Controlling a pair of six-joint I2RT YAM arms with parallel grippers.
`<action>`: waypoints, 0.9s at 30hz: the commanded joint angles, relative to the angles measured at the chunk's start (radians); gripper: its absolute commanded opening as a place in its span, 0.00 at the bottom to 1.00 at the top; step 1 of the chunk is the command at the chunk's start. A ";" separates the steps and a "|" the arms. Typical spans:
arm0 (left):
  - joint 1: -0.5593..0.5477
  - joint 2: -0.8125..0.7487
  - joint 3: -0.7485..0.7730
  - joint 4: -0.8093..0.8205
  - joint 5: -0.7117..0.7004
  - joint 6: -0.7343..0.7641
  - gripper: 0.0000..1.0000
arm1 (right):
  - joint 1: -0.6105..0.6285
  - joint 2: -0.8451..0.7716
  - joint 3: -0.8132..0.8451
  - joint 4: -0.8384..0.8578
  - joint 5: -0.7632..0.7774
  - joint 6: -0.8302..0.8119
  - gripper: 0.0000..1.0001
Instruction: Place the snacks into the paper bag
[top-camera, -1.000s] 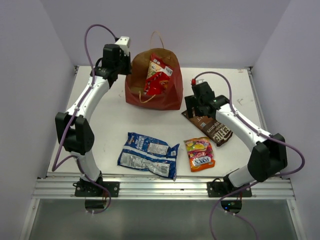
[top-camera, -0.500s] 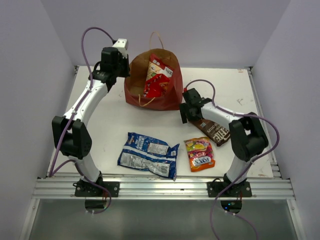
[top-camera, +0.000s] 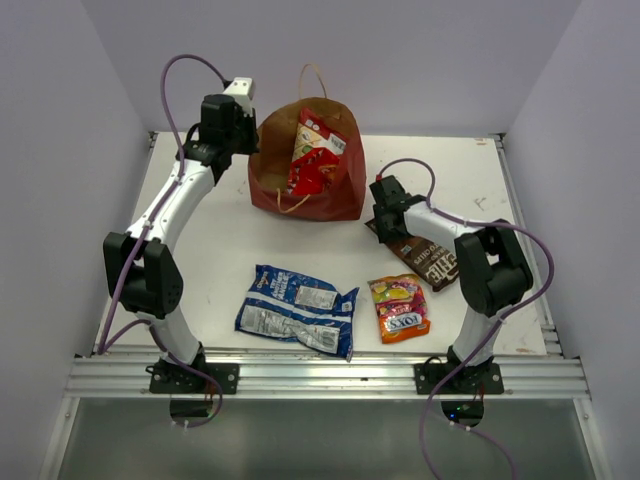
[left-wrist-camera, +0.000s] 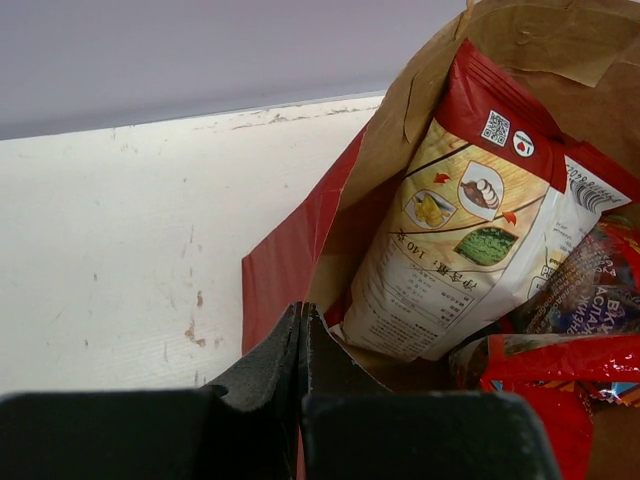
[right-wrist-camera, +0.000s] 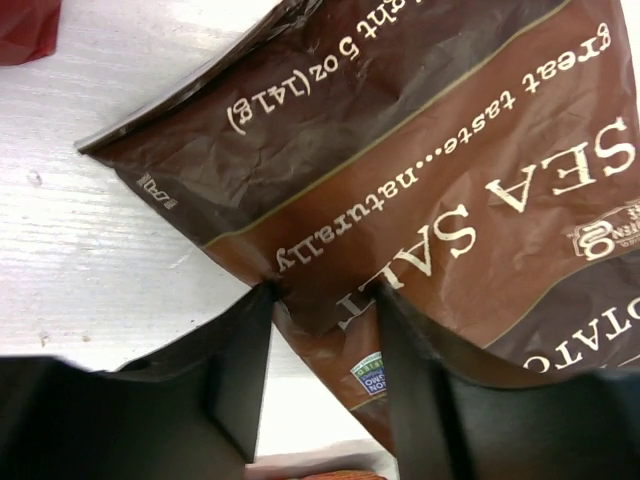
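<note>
The red paper bag (top-camera: 330, 195) stands at the back middle, with the white-yellow-red bag (top-camera: 318, 138) and the red candy bag (top-camera: 312, 172) inside. My left gripper (top-camera: 254, 150) is shut on the bag's left rim; in the left wrist view, my left gripper (left-wrist-camera: 301, 315) pinches the paper bag's edge (left-wrist-camera: 285, 260) beside the white-yellow-red bag (left-wrist-camera: 450, 250). My right gripper (top-camera: 388, 222) is open over the far corner of the brown chip bag (top-camera: 432, 262). In the right wrist view, my right gripper (right-wrist-camera: 322, 300) has its fingers (right-wrist-camera: 240, 370) straddling the chip bag's (right-wrist-camera: 430, 150) edge.
The blue-white packet (top-camera: 297, 310) and the small orange-yellow-pink candy bag (top-camera: 400, 308) lie flat near the table's front edge. Walls close in the table on the left, back and right.
My right arm has folded and its gripper has come down onto the chip bag's far left corner. The left gripper has stayed on the paper bag's rim.
</note>
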 joint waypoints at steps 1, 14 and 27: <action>0.014 -0.034 -0.008 0.000 0.002 -0.001 0.00 | -0.006 0.002 0.002 0.012 0.040 0.010 0.45; 0.019 -0.040 -0.008 -0.002 0.011 0.000 0.00 | -0.006 0.054 -0.009 -0.018 0.025 0.045 0.15; 0.022 -0.037 -0.005 -0.003 0.024 -0.001 0.00 | -0.006 -0.328 0.276 -0.306 0.135 0.008 0.00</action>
